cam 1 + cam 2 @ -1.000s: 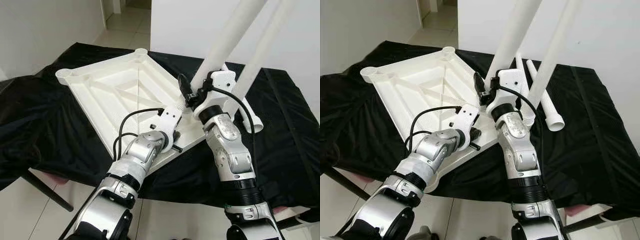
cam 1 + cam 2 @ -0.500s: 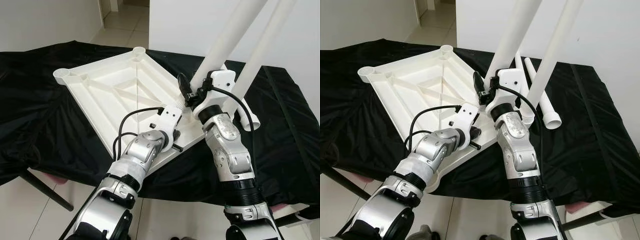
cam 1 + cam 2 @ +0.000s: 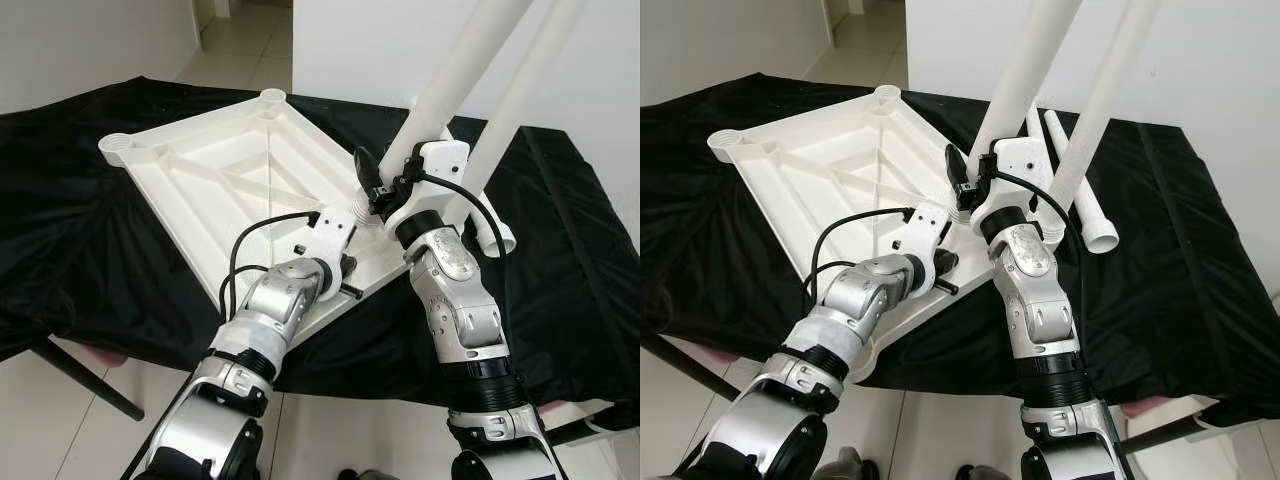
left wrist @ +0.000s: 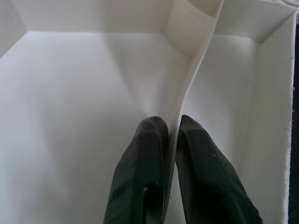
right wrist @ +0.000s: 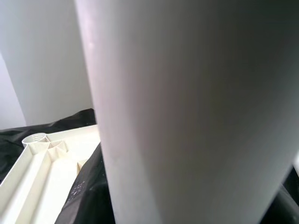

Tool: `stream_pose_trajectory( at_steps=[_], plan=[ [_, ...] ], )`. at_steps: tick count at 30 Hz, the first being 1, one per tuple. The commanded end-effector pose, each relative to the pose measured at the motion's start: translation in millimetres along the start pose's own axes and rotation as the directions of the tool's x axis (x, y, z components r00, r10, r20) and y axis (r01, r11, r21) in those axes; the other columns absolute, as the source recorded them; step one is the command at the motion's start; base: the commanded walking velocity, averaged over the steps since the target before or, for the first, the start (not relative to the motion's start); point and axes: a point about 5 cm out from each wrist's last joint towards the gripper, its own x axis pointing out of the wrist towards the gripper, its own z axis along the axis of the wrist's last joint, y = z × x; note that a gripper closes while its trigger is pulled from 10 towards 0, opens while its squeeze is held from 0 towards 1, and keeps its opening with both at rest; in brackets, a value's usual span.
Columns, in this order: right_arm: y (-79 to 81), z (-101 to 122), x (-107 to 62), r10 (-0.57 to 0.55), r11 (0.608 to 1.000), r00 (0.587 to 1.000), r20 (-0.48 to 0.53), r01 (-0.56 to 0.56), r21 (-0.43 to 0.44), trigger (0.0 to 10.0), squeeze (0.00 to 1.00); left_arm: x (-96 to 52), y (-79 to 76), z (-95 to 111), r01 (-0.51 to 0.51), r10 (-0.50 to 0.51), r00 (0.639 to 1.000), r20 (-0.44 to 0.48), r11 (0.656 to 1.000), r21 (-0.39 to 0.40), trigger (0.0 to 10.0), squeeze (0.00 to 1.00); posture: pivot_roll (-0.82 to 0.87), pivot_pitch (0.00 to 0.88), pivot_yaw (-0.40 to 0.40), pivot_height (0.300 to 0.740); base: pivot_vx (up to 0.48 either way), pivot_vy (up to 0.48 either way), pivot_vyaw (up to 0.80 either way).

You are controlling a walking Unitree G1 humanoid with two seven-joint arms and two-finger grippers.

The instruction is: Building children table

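- A white ribbed plastic tabletop is seen upside down on a black-draped table; one inner rib is pinched by the left gripper.
- A white plastic tube leg is clasped by the right gripper at the right-hand corner; black cloth lies open all round.

So the table in front of me is covered all over with a black cloth, kinda wrinkled and hanging down over the near edge. A dark table leg pokes out under it on my left, standing on the light tiled floor. Lying flat on the cloth is the white plastic tabletop, upside down with its ribs facing up and round sockets at the corners, turned diagonal to me. Off to my right of it there are two loose white tube legs lying side by side on the cloth, open ends pointing toward me.
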Motion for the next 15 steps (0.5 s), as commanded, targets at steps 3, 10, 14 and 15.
stream_pose_trajectory(
  at_steps=[3,10,14,15],
  plan=[
    [4.8,2,1.6,0.021,1.000,1.000,0.009,-0.021,0.008,10.0,0.00,-11.8,43.0,31,-0.344,0.345,0.927,0.147,0.938,-0.029,0.0,0.00,0.11,0.056,-0.021,0.740,0.000,0.000,0.00],
    [4.6,2,-0.3,0.018,1.000,1.000,0.009,-0.018,0.005,10.0,0.00,-12.2,37.2,44,-0.302,0.290,0.938,0.188,0.953,0.037,10.0,0.00,0.11,0.055,-0.013,0.740,0.000,0.000,0.00],
    [4.2,2,-0.8,0.015,1.000,1.000,0.009,-0.015,0.004,10.0,0.00,-11.9,32.8,44,-0.276,0.262,0.945,0.194,0.960,0.049,10.0,0.21,0.10,0.053,-0.011,0.740,0.000,0.000,0.00],
    [4.1,2,-0.9,0.014,1.000,1.000,0.009,-0.014,0.004,10.0,0.00,-11.7,28.3,43,-0.242,0.226,0.953,0.201,0.969,0.054,10.0,1.00,0.10,0.052,-0.010,0.740,0.000,0.000,0.00]
  ],
)
